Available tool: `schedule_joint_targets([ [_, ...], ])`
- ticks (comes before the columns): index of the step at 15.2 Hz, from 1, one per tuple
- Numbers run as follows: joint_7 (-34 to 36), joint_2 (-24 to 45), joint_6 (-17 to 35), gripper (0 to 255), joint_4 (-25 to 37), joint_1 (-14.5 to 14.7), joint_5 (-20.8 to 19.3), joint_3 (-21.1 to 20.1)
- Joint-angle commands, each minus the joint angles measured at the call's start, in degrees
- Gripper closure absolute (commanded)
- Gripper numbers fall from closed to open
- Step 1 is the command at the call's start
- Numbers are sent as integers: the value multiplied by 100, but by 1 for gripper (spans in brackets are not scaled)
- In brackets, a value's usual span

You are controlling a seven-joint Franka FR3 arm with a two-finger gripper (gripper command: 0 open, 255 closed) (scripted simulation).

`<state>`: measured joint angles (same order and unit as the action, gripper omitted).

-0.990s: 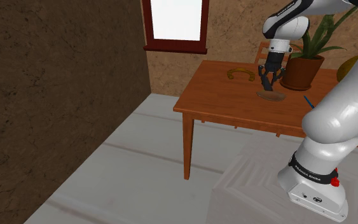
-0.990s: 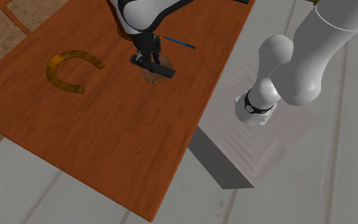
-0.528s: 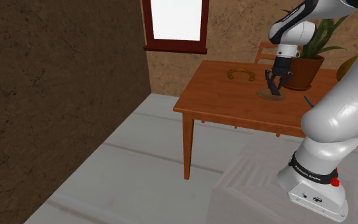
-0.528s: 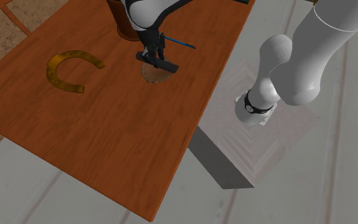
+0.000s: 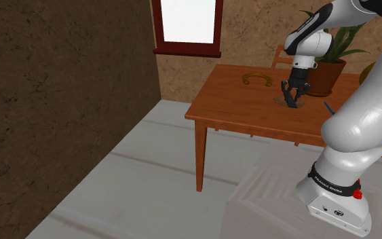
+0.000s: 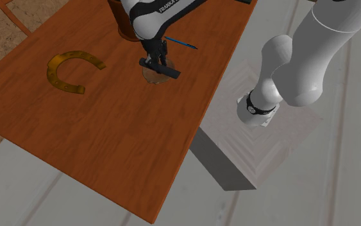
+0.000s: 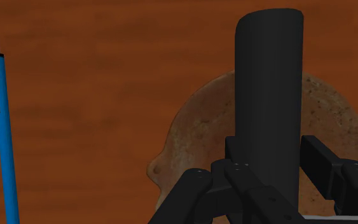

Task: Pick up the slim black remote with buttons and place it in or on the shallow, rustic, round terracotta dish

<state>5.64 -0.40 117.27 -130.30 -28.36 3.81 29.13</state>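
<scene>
Now lower over the speckled brown round dish (image 7: 196,140), the hand (image 7: 276,164) pinches the slim black remote (image 7: 269,83). Release looks near.

The wooden bench (image 5: 230,102) is reddish-brown and stands on slim legs on a pale plank floor (image 5: 148,176). Several things rest directly on its top. A dull gold horseshoe (image 5: 256,78) lies flat toward the shoulder view's left, at the far side, well apart from the rest. A shallow, round, mottled tan dish (image 6: 154,77) sits near the middle. A slim blue pen (image 7: 2,127) with a black tip lies near the dish but not touching it. At the far edge, behind the dish, stands a brown pot (image 5: 321,76) holding a green plant.
</scene>
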Motion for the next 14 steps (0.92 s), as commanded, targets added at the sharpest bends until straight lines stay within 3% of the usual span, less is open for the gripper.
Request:
schedule_joint_targets([
  [1, -8, 11, 22, 255, -9, -1, 7, 2],
  [6, -8, 11, 22, 255, -9, -1, 7, 1],
  [7, -8, 11, 22, 0, -9, -1, 7, 1],
  [12, -8, 11, 22, 0, -9, -1, 7, 1],
  [14, 51, -115, -368, 0, 273, -8, -74, 6],
])
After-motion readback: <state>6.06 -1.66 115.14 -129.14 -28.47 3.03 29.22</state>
